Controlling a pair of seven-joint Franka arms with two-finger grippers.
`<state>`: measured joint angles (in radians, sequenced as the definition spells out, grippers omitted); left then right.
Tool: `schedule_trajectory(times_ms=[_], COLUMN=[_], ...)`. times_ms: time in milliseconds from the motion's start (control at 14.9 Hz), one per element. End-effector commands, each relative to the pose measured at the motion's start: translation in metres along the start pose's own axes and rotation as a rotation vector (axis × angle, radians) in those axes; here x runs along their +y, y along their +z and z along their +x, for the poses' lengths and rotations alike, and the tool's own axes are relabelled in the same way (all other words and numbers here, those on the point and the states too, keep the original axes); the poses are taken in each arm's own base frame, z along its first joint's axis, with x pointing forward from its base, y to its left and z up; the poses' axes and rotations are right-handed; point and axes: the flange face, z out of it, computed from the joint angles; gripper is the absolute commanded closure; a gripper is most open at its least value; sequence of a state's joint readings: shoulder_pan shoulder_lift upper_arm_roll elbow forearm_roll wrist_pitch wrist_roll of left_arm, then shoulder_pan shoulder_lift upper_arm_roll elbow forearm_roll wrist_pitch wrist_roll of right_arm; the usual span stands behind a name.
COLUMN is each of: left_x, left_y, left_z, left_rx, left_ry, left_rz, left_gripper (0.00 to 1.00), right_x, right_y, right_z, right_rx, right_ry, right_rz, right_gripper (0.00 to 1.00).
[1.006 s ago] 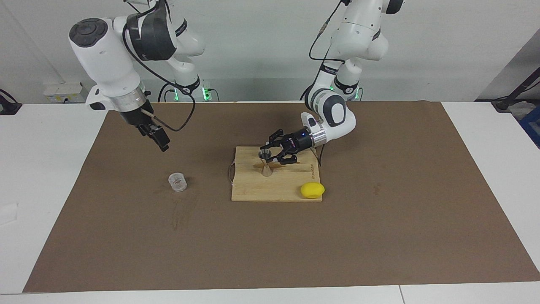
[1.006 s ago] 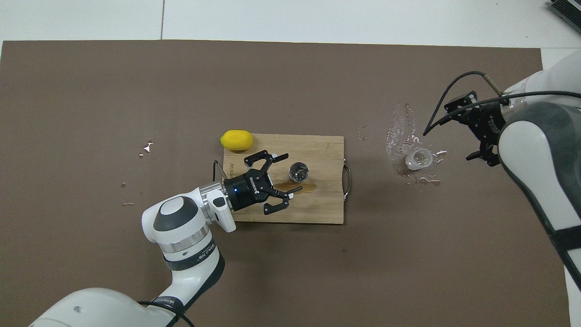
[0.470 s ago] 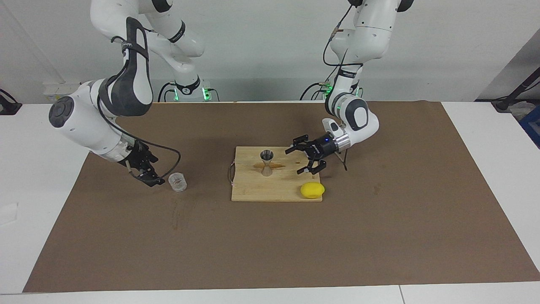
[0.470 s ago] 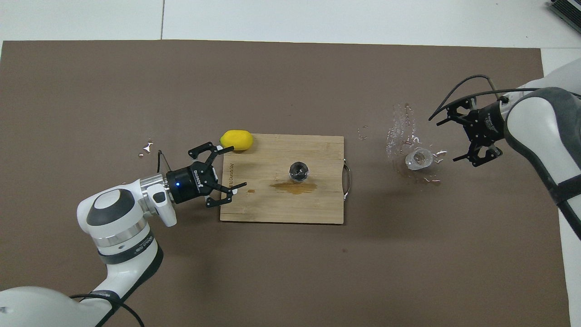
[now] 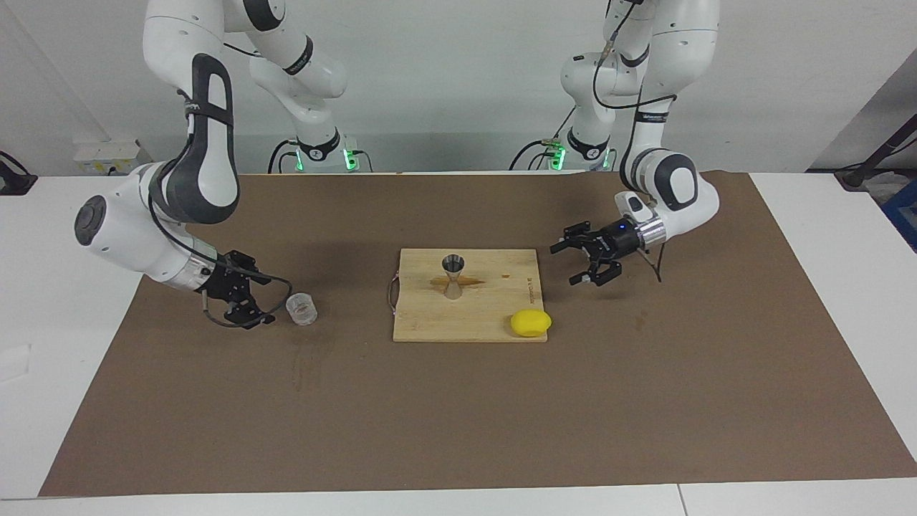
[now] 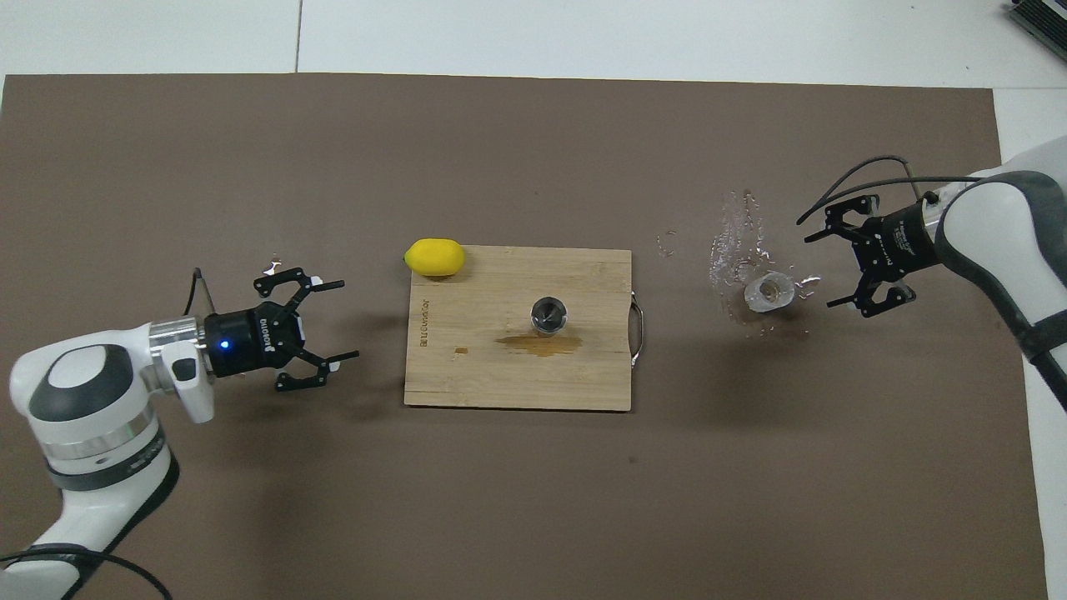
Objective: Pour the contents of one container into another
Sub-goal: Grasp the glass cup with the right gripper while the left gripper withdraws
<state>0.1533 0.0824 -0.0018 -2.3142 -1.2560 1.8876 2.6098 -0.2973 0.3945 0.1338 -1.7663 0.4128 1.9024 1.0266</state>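
Note:
The clear glass tumbler [image 5: 301,308] stands upright on the brown mat toward the right arm's end; it also shows in the overhead view [image 6: 768,292]. My right gripper [image 5: 262,297] is open, low over the mat just beside the tumbler, its jaws facing it and apart from it [image 6: 819,272]. The steel jigger [image 5: 453,275] stands upright in the middle of the wooden board [image 5: 430,326], seen from above [image 6: 548,315]. My left gripper [image 5: 564,265] is open and empty, off the board toward the left arm's end [image 6: 346,321].
A yellow lemon [image 5: 531,322] lies at the board's corner farther from the robots [image 6: 434,257]. Wet splashes [image 6: 733,246] mark the mat around the tumbler. A brownish spill [image 6: 538,342] lies on the board [image 6: 500,379] next to the jigger.
My left gripper has drawn back from the jigger and off the board toward its own end. My right gripper has come down from above to just beside the tumbler.

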Motion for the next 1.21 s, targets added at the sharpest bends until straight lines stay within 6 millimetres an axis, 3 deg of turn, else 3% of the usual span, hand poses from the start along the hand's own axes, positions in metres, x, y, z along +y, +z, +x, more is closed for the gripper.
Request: schedule_trajectory(times_ms=[0, 134, 402, 537, 671, 872, 939, 1140], left_x=[-0.024, -0.036, -0.074, -0.089, -0.104, -0.118, -0.124, -0.138], left_y=[-0.072, -0.116, -0.209, -0.239, -0.26, -0.271, -0.264, -0.222], left_z=[0.003, 0.006, 0.034, 0.06, 0.092, 0.14, 0.157, 0.236], left_rx=[-0.121, -0.185, -0.396, -0.497, -0.569, -0.722, -0.742, -0.89], left_ry=[0.071, 0.101, 0.024, 0.048, -0.061, -0.272, -0.267, -0.297], left_rz=[-0.084, -0.127, -0.166, -0.187, -0.157, -0.094, -0.082, -0.041], left_gripper=[0.0, 0.0, 0.0, 0.0, 0.0, 0.0, 0.0, 0.0], right_x=[0.003, 0.003, 0.011, 0.017, 0.023, 0.021, 0.02, 0.021], right_y=[0.015, 0.019, 0.043, 0.052, 0.059, 0.063, 0.063, 0.067], right_z=[0.02, 0.017, 0.015, 0.015, 0.015, 0.007, 0.006, 0.007], right_rx=[-0.054, -0.084, -0.137, -0.153, -0.169, -0.199, -0.201, -0.21], right_ry=[0.026, 0.039, 0.075, 0.084, 0.07, 0.058, 0.061, 0.075], right_rz=[0.003, 0.014, 0.012, 0.031, 0.046, 0.07, 0.08, 0.1], right_gripper=[0.0, 0.0, 0.0, 0.0, 0.0, 0.0, 0.01, 0.08])
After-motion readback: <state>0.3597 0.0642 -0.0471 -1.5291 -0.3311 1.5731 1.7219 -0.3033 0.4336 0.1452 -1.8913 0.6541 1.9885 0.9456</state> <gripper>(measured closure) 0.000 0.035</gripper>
